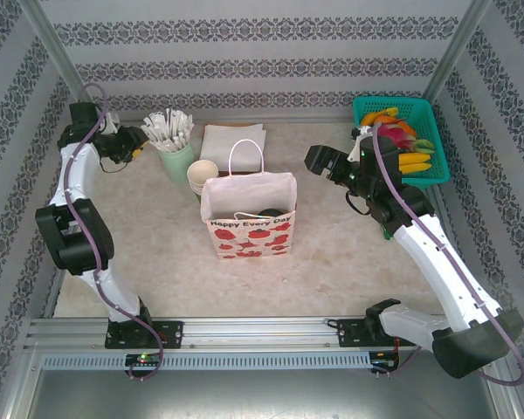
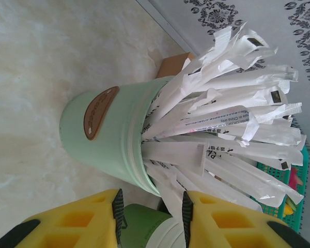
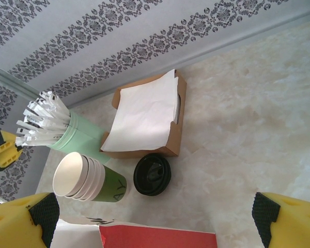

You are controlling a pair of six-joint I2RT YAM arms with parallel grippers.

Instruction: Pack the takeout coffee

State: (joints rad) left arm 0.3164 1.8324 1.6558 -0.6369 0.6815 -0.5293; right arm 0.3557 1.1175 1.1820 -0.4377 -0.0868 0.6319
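A white paper bag with red tomato prints stands open at the table's middle. Inside its mouth lies a round black lid, apparently the takeout coffee; the cup under it is hidden. My right gripper hangs open to the right of the bag and above the table; in the right wrist view its yellow fingers are spread wide, with nothing between them. My left gripper is closing at the back left, close beside the pale green cup of white sticks, holding nothing.
A stack of lidless cream-rimmed cups leans behind the bag. A loose black lid lies beside it on the table. A brown napkin box sits further back. A teal basket of fruit fills the back right corner.
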